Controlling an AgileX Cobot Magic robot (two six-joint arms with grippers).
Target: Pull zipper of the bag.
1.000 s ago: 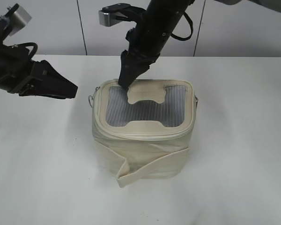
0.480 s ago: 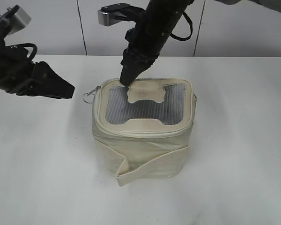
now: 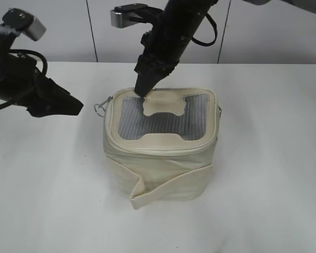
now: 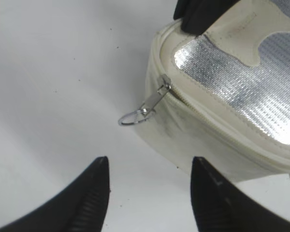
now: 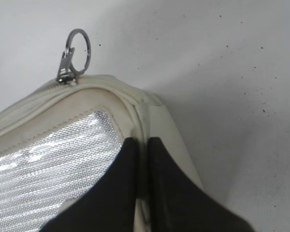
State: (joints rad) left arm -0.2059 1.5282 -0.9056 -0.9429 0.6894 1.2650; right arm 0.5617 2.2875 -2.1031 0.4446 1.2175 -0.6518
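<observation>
Zipper (image 4: 170, 92) runs as a thin cream track round the top rim of the bag (image 3: 160, 161), which sits upright near the middle of the white table (image 3: 263, 200). Its silver pull tab (image 4: 144, 110) with ring loop sticks out from the bag's corner at about 10 o'clock in the exterior view, hanging free — nothing touches it. Left gripper (image 4: 147, 186) hovers beside that corner, toward 9 o'clock of the bag, its two black fingers spread wide with only table between them; the ring lies just ahead of the gap. Right gripper (image 5: 141, 166) comes down from 12 o'clock onto the bag's rear rim, fingers pressed nearly together — pinching the cream edging beside the silvery mesh panel (image 5: 53, 159). A loose cream strap (image 3: 171, 184) crosses the bag's front side.
</observation>
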